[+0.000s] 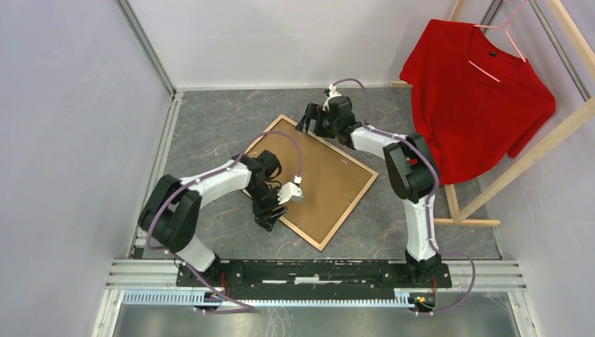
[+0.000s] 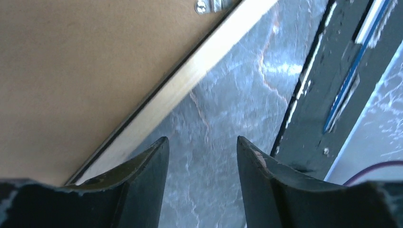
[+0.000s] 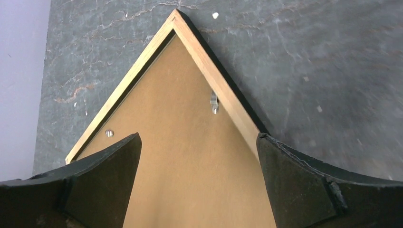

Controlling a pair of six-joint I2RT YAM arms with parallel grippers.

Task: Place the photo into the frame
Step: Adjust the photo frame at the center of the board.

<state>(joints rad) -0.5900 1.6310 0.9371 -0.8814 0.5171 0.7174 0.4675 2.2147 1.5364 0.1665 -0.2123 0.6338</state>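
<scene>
the frame (image 3: 208,71) shows pale bare wood on its back, smooth with a soft sheen, black along the outer edge. the backing board (image 3: 190,166) is matt brown fibreboard. a clip (image 3: 214,103) on it is shiny metal. the table (image 3: 309,57) has a grey marbled, faintly glossy top. the left gripper (image 2: 202,138) is matt black plastic, scuffed. the shirt (image 1: 470,98) is red cloth.
</scene>
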